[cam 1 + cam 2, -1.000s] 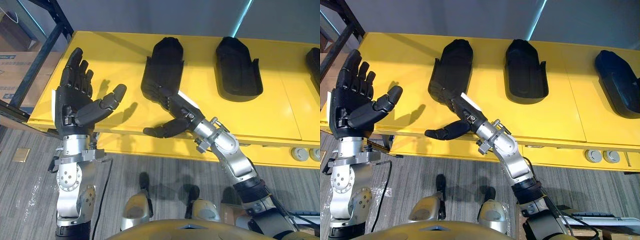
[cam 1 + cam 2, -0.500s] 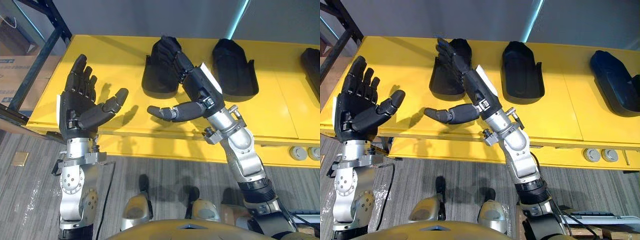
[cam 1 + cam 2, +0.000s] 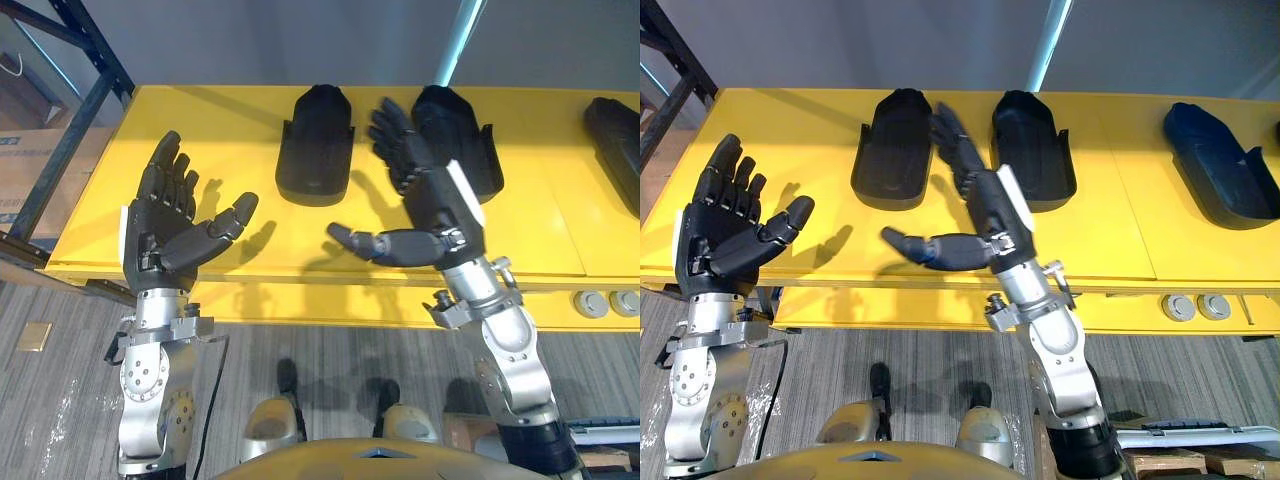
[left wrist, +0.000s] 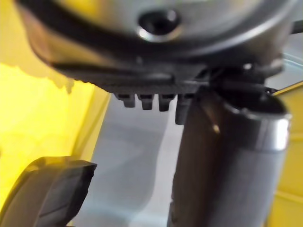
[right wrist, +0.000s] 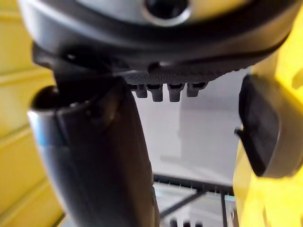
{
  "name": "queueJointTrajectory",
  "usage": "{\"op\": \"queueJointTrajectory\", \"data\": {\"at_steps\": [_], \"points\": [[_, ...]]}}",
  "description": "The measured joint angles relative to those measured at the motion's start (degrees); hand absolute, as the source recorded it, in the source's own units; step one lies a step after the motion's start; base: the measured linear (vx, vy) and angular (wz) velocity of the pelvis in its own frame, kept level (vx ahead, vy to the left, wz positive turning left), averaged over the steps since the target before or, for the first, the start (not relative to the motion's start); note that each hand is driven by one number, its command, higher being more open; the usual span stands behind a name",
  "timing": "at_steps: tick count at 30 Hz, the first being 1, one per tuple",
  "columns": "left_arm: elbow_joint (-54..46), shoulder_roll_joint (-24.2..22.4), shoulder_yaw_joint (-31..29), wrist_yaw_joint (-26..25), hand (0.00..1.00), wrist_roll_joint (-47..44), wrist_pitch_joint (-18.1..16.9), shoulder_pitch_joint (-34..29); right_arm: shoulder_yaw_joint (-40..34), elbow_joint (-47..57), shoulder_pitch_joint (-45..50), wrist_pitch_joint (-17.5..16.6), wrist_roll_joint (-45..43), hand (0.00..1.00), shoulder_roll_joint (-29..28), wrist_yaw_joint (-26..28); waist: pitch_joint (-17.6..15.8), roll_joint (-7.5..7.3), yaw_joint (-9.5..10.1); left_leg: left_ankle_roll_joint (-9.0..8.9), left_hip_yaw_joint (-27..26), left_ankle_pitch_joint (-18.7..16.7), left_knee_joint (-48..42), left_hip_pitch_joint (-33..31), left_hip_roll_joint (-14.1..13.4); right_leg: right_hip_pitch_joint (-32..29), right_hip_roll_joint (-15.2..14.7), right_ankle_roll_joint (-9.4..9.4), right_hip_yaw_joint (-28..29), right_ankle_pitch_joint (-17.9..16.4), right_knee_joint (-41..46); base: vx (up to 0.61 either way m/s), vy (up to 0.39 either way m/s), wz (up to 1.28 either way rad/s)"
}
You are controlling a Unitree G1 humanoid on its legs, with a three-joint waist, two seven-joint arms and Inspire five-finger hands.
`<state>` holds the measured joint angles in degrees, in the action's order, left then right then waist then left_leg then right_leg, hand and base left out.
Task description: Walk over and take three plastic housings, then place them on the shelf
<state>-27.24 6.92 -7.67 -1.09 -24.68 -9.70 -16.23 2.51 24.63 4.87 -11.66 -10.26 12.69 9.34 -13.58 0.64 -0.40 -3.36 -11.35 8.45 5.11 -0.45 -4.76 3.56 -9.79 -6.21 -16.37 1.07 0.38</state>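
Three black plastic housings lie on the yellow table (image 3: 200, 130): one left of centre (image 3: 316, 148), one beside it (image 3: 455, 140), and a third at the right (image 3: 1218, 178). My right hand (image 3: 440, 205) is raised open above the table's front, between the first two housings, with its thumb pointing left and nothing in it. Over the table's front left, my left hand (image 3: 165, 225) is held up open and empty, palm showing. A housing's edge (image 5: 258, 127) shows in the right wrist view, the same housing's in the left wrist view.
A dark metal rack (image 3: 70, 90) stands at the left with cardboard boxes (image 3: 25, 175) behind it. Two round grey sockets (image 3: 605, 303) sit on the table's front face at the right. Grey wood-look flooring lies below.
My right hand has risen from near the left-of-centre housing and swung right, now open between the two housings. The housing stays on the table. My left hand has hardly moved; the camera shifted a little.
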Motion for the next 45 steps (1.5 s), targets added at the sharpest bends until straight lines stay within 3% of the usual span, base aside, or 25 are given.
{"op": "queueJointTrajectory", "data": {"at_steps": [3, 8, 10, 14, 20, 23, 26, 28, 30, 34, 39, 42, 43, 45], "points": [[-0.23, -0.55, -0.16, 0.23, 1.0, -0.58, -0.3, -0.72, -6.63, 0.8, 2.79, -1.66, 1.15, 1.0, -1.99, -4.02, 1.57, -0.33, -0.24, -0.13, -1.14, -0.3, -0.02, 0.68, -0.01, 0.19, 0.04, -0.41, 1.16, 0.51, -0.51, 0.07, -0.008, -0.18], [-3.96, -2.27, -0.05, 5.32, 1.0, -3.82, -1.79, -2.57, -15.65, 5.01, 9.26, -1.68, 4.43, 1.0, -2.54, -10.59, 4.12, -0.67, -3.03, -0.39, -3.6, -1.57, 0.0, 2.25, -0.17, 0.51, 0.04, -0.35, 3.04, 0.43, -0.89, 0.04, -0.002, -0.25], [-5.1, -2.48, 0.06, 7.91, 1.0, -4.76, -2.7, -2.51, -18.54, 5.01, 11.53, -1.34, 4.27, 1.0, -3.13, -12.39, 4.69, -0.68, -3.55, -0.47, -5.32, -2.17, 0.01, 3.28, -0.36, 0.48, 0.14, -0.24, 4.56, 0.34, -0.93, 0.01, 0.002, -0.38], [-7.14, -2.5, 1.44, 11.1, 1.0, -8.1, -4.55, -2.45, -23.18, 5.01, 18.39, 0.69, -0.37, 1.0, -7.45, -13.67, 6.41, -0.39, -6.38, -0.82, -9.17, -3.23, 0.01, 4.34, -0.95, -0.93, 0.78, -0.04, 8.63, 0.36, -1.07, 0.0, 0.005, -0.51], [-5.85, -2.36, 7.65, 10.38, 1.0, -9.44, -4.73, -0.89, -23.59, 5.0, 26.13, 1.64, -1.9, 1.0, -11.95, -14.49, 7.97, 0.68, -11.18, -2.19, -18.25, -5.11, -0.03, 7.0, -2.32, -3.7, 2.7, -0.6, 17.33, 1.79, -1.61, 0.02, 0.004, -0.75], [-1.78, -1.36, 11.59, 7.12, 1.0, -9.23, -4.27, 2.48, -23.43, 4.85, 27.75, 2.49, -1.99, 1.0, -13.27, -14.8, 8.68, 0.77, -12.86, -3.43, -23.71, -6.03, -0.2, 9.39, -3.43, -4.67, 4.51, -0.46, 22.74, 2.91, -2.08, 0.04, -0.025, -0.94], [-0.73, -1.17, 13.38, 4.41, 1.0, -8.17, -3.77, 2.87, -22.85, 4.85, 28.54, 2.49, -1.99, 1.0, -13.31, -14.81, 8.88, 0.71, -14.28, -4.27, -25.97, -7.51, -0.59, 11.38, -3.88, -4.87, 6.08, -0.46, 26.44, 3.12, -2.3, 0.03, -0.042, -0.83], [-0.88, -1.04, 13.87, 1.62, 1.0, -5.95, -3.73, 2.86, -21.76, 4.85, 28.49, 2.47, -3.57, 1.0, -13.23, -14.27, 9.02, 0.37, -13.07, -3.95, -19.42, -12.76, -5.44, 9.9, -3.31, -6.77, 7.52, -0.29, 31.26, 3.21, -1.17, 0.02, -0.038, -1.24], [-0.95, -0.26, 13.74, -2.8, 1.0, -5.94, -3.21, 2.14, -17.7, 4.59, 27.91, 2.38, -6.62, 1.0, -11.95, -11.89, 8.99, 1.13, -11.91, -2.58, -10.5, -19.31, -12.8, 7.24, -2.59, -7.41, 9.42, -0.41, 36.23, 3.32, -0.56, 0.05, 0.006, -1.21], [-1.55, -0.27, 13.8, -2.52, 1.0, -5.87, -2.16, 0.45, -10.14, 3.67, 24.93, 2.48, -7.07, 1.0, -9.92, -12.55, 9.01, 1.18, -9.94, -2.23, -10.5, -20.14, -14.6, 6.44, -2.81, -7.57, 9.21, -0.25, 35.9, 3.77, -0.91, 0.03, 0.045, -0.07], [-1.63, -0.16, 16.91, -0.45, 1.0, -6.06, -2.48, 2.0, -5.0, 0.94, 19.23, 4.15, -9.3, 1.0, -9.59, -15.95, 7.36, 1.67, -8.31, -1.22, -4.64, -21.23, -19.82, 2.0, -2.86, -9.99, 8.79, -0.01, 31.3, 1.32, 4.95, -0.01, 0.018, 0.44], [-1.97, -0.17, 18.1, 1.2, 1.0, -6.54, -2.54, 4.18, -2.94, 0.3, 19.83, 5.11, -9.25, 1.0, -10.91, -16.59, 5.03, 1.79, -8.01, -0.89, -4.88, -22.16, -20.81, 3.19, -2.73, -10.76, 8.88, -0.25, 31.22, 1.09, 8.9, -0.08, 0.066, -0.15], [-2.33, -0.17, 18.27, 1.21, 1.0, -6.45, -2.7, 4.77, -1.58, 0.31, 21.4, 5.1, -9.22, 1.0, -12.02, -16.33, 4.42, 1.11, -8.0, -0.5, -6.72, -22.46, -21.17, 3.85, -2.43, -10.95, 8.95, -0.8, 31.83, 1.45, 8.92, -0.15, 0.052, -0.72], [-3.43, -0.19, 18.22, 0.02, 1.0, -6.4, -2.98, 4.53, 0.81, 0.31, 23.62, 5.1, -9.21, 1.0, -13.02, -15.36, 3.5, 0.25, -7.14, 0.15, -13.77, -22.91, -21.52, 5.12, -3.9, -10.08, 7.92, -4.18, 30.02, 4.24, 2.84, -0.25, 0.027, -1.35]]}}
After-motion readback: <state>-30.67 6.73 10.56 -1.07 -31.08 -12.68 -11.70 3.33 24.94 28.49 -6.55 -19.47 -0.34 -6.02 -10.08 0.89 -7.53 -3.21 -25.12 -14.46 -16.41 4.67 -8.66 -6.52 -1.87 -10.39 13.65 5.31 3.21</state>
